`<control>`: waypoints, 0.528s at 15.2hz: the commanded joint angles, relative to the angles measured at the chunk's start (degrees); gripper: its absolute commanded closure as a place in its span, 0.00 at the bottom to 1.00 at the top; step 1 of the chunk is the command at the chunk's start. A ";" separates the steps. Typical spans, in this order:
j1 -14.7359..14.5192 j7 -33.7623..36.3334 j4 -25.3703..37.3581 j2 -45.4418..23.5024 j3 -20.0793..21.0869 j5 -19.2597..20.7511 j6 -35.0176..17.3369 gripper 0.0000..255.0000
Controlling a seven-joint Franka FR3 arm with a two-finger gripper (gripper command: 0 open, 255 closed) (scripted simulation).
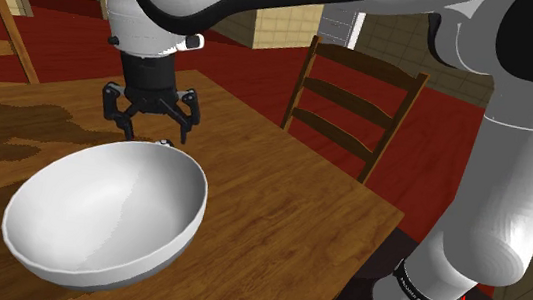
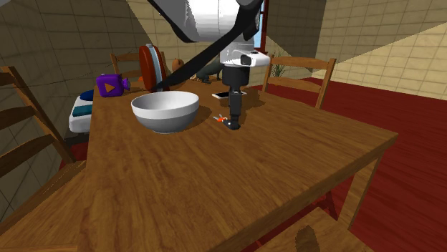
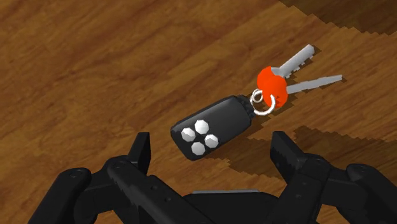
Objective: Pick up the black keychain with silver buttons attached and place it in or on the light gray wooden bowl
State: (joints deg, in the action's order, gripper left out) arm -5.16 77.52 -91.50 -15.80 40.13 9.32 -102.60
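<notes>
A black key fob (image 3: 213,126) with silver buttons lies flat on the wooden table, joined by a ring to an orange-headed pair of silver keys (image 3: 299,71). My gripper (image 3: 210,153) hovers just above it, open, the fob lying between the fingers and touching neither. In the shoulder view the gripper (image 1: 152,123) hangs just behind the rim of the large light grey bowl (image 1: 108,209), which hides most of the keychain. In the second exterior view the gripper (image 2: 234,122) stands over the keychain (image 2: 223,119), to the right of the bowl (image 2: 165,109).
A wooden chair (image 1: 354,107) stands at the table edge in the shoulder view. In the second exterior view a purple object (image 2: 111,85), an orange disc (image 2: 151,66) and a flat white item (image 2: 228,94) sit at the far end of the table (image 2: 215,179), with chairs around.
</notes>
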 commanded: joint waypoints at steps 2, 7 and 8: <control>-0.01 0.05 -0.22 0.00 0.00 0.01 -0.23 0.00; -0.01 0.05 -0.20 -0.01 0.00 0.01 -0.22 1.00; -0.01 0.05 -0.20 -0.01 0.00 0.01 -0.22 1.00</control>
State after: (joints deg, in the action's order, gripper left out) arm -5.17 77.57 -91.71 -15.80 40.14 9.33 -102.82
